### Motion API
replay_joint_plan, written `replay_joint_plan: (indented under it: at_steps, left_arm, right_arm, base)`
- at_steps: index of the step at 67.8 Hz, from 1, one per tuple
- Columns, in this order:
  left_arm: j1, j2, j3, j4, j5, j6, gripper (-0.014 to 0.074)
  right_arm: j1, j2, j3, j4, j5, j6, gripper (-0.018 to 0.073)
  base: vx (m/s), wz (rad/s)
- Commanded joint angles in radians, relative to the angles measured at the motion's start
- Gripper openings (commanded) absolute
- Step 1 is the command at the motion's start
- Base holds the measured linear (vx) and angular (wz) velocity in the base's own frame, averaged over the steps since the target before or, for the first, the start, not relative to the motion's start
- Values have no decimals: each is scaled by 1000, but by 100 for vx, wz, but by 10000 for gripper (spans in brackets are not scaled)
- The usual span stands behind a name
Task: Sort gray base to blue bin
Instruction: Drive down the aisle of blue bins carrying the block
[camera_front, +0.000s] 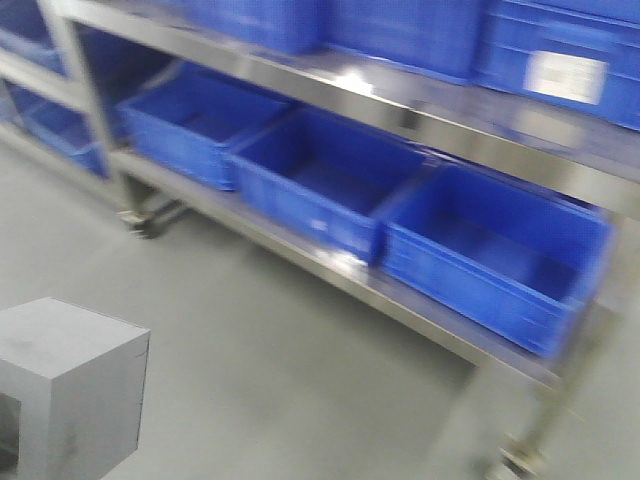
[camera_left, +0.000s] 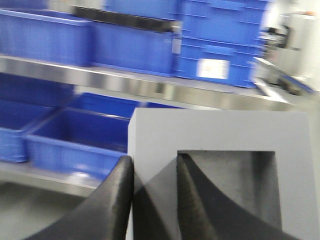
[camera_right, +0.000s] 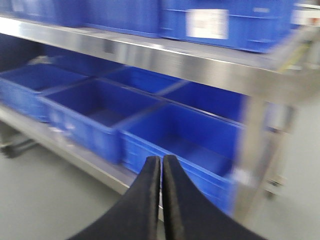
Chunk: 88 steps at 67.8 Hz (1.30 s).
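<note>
A: Well, where is the gray base (camera_left: 220, 132) held?
B: Its wall is clamped by the left gripper (camera_left: 155, 157), in front of the shelved blue bins (camera_front: 300, 205). The right gripper (camera_right: 161, 159) is pressed closed.

We see the gray base (camera_front: 70, 385) only in part: the front view cuts it off at 7 o'clock, the left wrist view at 5 o'clock. The left tool (camera_left: 155, 158) and right tool (camera_right: 161, 159) run off their views' bottom edges at 6 o'clock. Motion blur smears every view; the white label (camera_left: 212, 69) at 1 o'clock is unreadable.
</note>
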Motion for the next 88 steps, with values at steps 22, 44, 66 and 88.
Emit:
replay_joint_plan:
  at_steps: [22,44,66,88]
  left_arm:
    - [-2,12,-30,-3,-102,-6,-7]
    - [-2,12,-30,-3,-102,-6,-7]
    - [-2,12,-30,-3,-102,-6,-7]
    - [-2,12,-30,-3,-102,-6,-7]
  right_arm:
    - [0,-16,7,-5,-71,-12,-5]
    - [0,-16,7,-5,-71,-12,-5]
    - [0,-16,7,-5,-71,-12,-5]
    - [0,-16,7,-5,-71,-12,-5]
  base:
    - [22,82]
    - [20,77]
    - [21,77]
    - [27,45]
